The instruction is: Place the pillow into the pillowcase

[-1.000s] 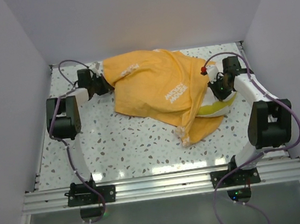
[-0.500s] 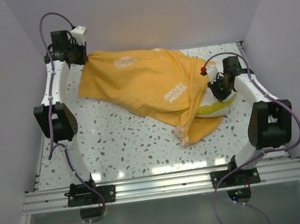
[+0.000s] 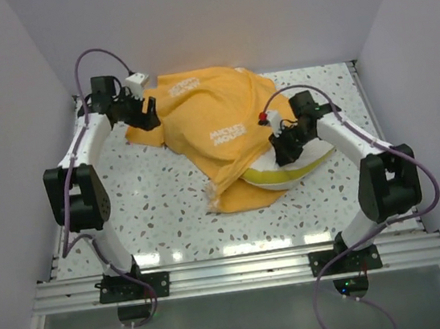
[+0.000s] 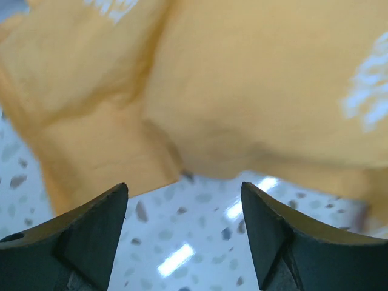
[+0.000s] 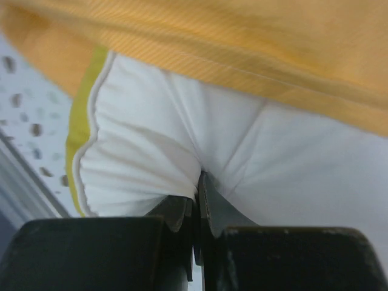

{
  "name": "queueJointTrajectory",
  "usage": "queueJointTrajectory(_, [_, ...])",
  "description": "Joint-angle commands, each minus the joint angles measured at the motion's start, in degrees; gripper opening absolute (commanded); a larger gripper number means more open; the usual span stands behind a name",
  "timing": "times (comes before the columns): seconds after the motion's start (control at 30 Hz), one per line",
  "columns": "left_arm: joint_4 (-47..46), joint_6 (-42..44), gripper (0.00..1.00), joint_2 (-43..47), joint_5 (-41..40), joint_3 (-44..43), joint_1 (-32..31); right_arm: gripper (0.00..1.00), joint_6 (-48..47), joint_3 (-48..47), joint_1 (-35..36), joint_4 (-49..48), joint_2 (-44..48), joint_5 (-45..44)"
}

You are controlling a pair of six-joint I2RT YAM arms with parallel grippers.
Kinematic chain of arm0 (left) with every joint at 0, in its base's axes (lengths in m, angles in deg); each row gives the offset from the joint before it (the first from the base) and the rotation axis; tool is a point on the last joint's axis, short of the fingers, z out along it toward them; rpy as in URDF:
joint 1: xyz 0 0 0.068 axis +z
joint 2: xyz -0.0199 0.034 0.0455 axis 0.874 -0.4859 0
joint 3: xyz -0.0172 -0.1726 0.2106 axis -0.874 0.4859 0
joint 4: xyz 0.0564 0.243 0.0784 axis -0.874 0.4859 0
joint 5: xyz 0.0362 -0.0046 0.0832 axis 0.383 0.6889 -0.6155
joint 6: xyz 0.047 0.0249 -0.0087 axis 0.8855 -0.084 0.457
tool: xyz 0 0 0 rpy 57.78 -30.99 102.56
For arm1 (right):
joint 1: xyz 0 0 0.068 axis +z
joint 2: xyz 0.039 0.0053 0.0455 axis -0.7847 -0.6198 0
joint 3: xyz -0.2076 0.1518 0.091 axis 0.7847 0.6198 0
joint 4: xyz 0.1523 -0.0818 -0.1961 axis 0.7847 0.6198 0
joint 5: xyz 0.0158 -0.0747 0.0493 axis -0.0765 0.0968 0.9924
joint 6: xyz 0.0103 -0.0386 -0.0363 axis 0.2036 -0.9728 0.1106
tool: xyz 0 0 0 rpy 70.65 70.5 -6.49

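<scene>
I saw the left jaws spread wide, gripping nothing, beside the Mickey Mouse pillowcase (image 3: 207,126), which draped most of the pillow (image 3: 294,171) on the desk (image 3: 168,204). The right jaws pinched the pillow's white fabric.

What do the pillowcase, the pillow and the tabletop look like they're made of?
Pillowcase: thin woven cloth, matte orange; a fine ribbed weave shows and it drapes in soft folds. Pillow: smooth white fabric shell, likely soft-filled; it puckers and bulges. Tabletop: hard, speckled, terrazzo-look surface, glossy; it mirrors the lights.
</scene>
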Motion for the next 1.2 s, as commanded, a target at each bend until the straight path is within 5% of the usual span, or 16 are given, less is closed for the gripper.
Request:
queueJointTrajectory(0.0, [-9.6,-8.1,0.79,7.5,13.1,1.4,-5.9,0.00,6.2,-0.6,15.1,5.5,3.3,20.2])
queueJointTrajectory(0.07, [-11.3,-13.1,0.78,7.2,16.1,2.9,-5.7,0.01,8.6,-2.6,20.5,7.3,4.5,29.9])
queueJointTrajectory(0.13, [-12.4,-17.5,0.77,9.5,15.7,7.4,-4.8,0.23,12.9,-8.2,21.0,8.7,5.9,33.3])
queueJointTrajectory(0.2, [-15.4,-21.2,0.77,13.0,14.7,15.8,-3.2,0.35,13.0,-12.8,15.5,9.9,5.8,28.7])
queueJointTrajectory(0.23, [-16.0,-21.5,0.78,16.7,11.1,18.6,-3.0,0.53,13.0,-15.6,7.3,8.0,4.1,27.0])
queueJointTrajectory(0.3, [-15.5,-21.6,0.79,21.2,7.3,25.4,-3.1,0.56,15.6,-17.8,0.8,3.6,1.3,11.5])
queueJointTrajectory(0.4, [-14.3,-21.8,0.79,22.5,9.0,31.6,-4.0,0.58,14.5,-17.3,0.4,-2.2,-4.9,-1.0])
queueJointTrajectory(0.63, [-18.2,-23.9,0.68,13.4,13.3,36.0,-6.7,0.51,15.1,-12.3,2.2,-2.7,-13.8,-0.2])
queueJointTrajectory(0.7, [-21.2,-25.1,0.61,6.7,15.2,32.3,-8.3,0.42,13.8,-7.6,3.9,-1.6,-12.4,1.1])
queueJointTrajectory(0.73, [-21.0,-25.0,0.49,3.4,15.4,29.4,-8.9,0.38,13.8,-5.9,4.4,-1.1,-12.0,2.5])
queueJointTrajectory(0.83, [-20.1,-24.3,0.31,-9.7,14.6,13.4,-12.0,0.29,11.3,-0.8,6.8,3.3,-9.7,4.8])
queueJointTrajectory(0.93, [-21.5,-27.4,0.28,-22.2,14.1,-5.4,-14.4,0.24,8.5,2.6,10.8,8.6,-5.9,10.8])
queueJointTrajectory(0.97, [-20.6,-28.8,0.31,-25.2,14.8,-17.5,-14.9,0.24,8.0,3.2,12.2,9.9,-4.8,16.3])
queueJointTrajectory(1.07, [-20.7,-32.7,0.59,-30.1,16.1,-30.3,-13.7,0.35,9.2,3.2,18.0,12.3,0.2,21.4])
queueJointTrajectory(1.17, [-26.6,-32.6,0.74,-18.9,15.2,-19.6,-10.2,0.43,13.1,-2.1,16.7,10.7,3.5,18.7])
